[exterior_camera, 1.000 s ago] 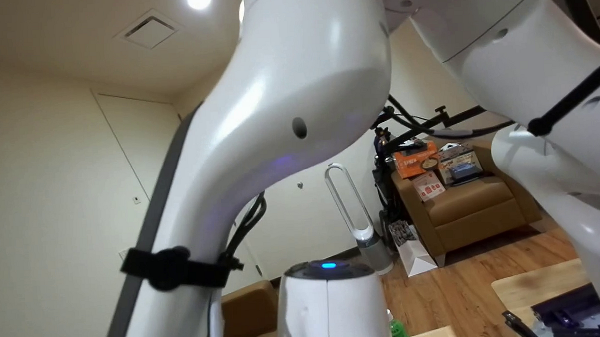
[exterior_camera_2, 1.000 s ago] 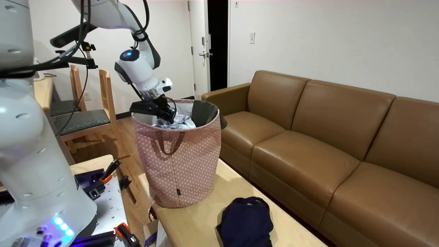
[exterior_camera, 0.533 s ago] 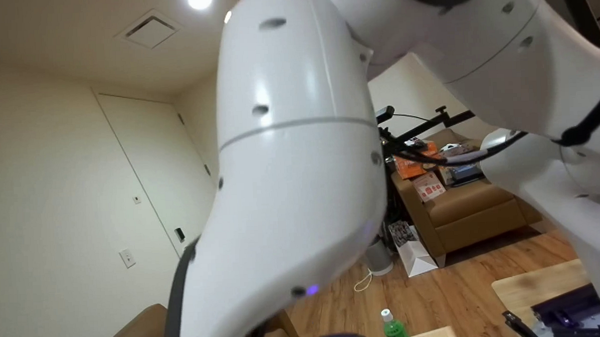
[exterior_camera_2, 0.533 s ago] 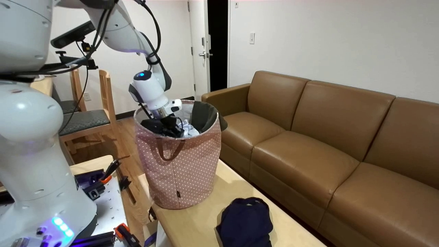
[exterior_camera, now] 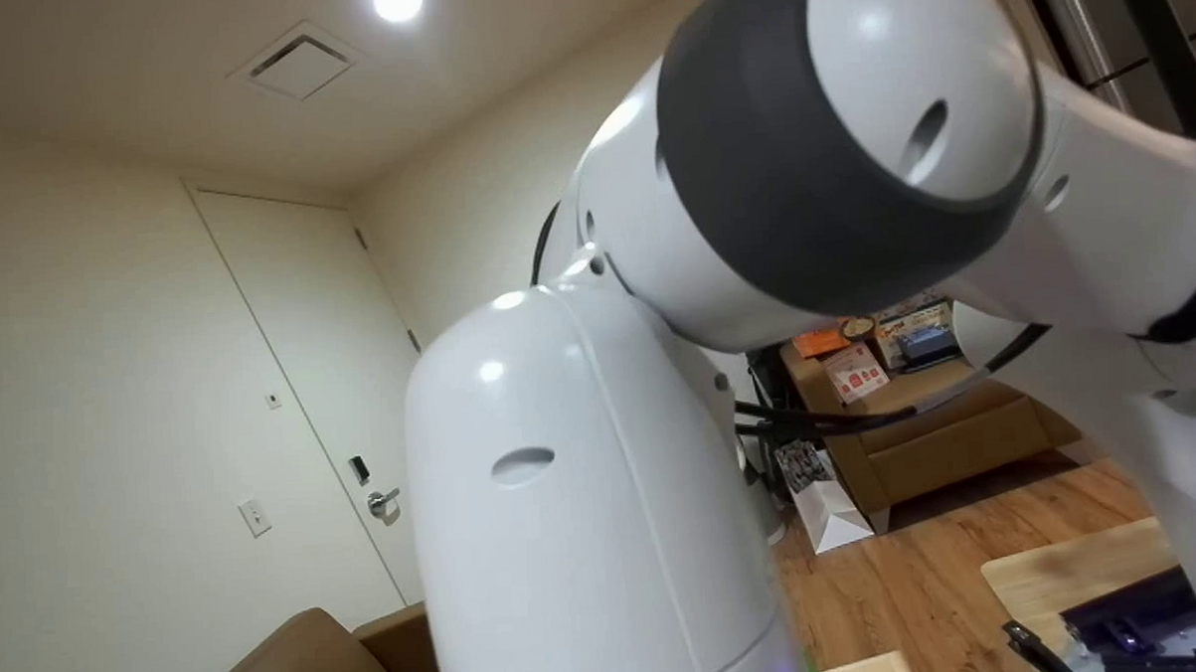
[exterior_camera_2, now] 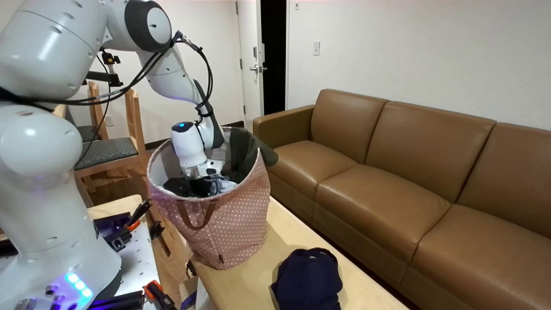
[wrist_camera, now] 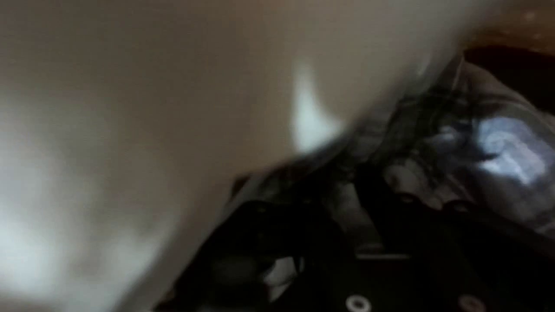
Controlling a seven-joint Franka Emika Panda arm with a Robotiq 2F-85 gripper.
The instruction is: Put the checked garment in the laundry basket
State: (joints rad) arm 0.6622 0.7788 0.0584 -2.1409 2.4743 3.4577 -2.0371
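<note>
The pink dotted laundry basket [exterior_camera_2: 228,228] stands on the light wooden table and leans toward the robot. The checked garment [exterior_camera_2: 224,185] shows as a pale bundle inside the basket, and as plaid cloth in the wrist view [wrist_camera: 511,147]. My gripper [exterior_camera_2: 200,188] is down inside the basket below the rim, its fingertips hidden there. In the wrist view my dark gripper [wrist_camera: 336,186] has its fingers close together with a strip of the cloth between them. A pale blurred surface, apparently basket lining, fills the left of that view.
A dark green cloth [exterior_camera_2: 249,148] hangs over the basket's far rim. A folded navy garment [exterior_camera_2: 308,280] lies on the table [exterior_camera_2: 245,288] in front of the basket. A brown couch [exterior_camera_2: 366,189] stands behind. My arm [exterior_camera: 582,456] blocks much of an exterior view.
My arm has come down and my gripper has sunk from above the rim into the basket with the garment. The basket's rim has shifted toward the robot and the basket now leans.
</note>
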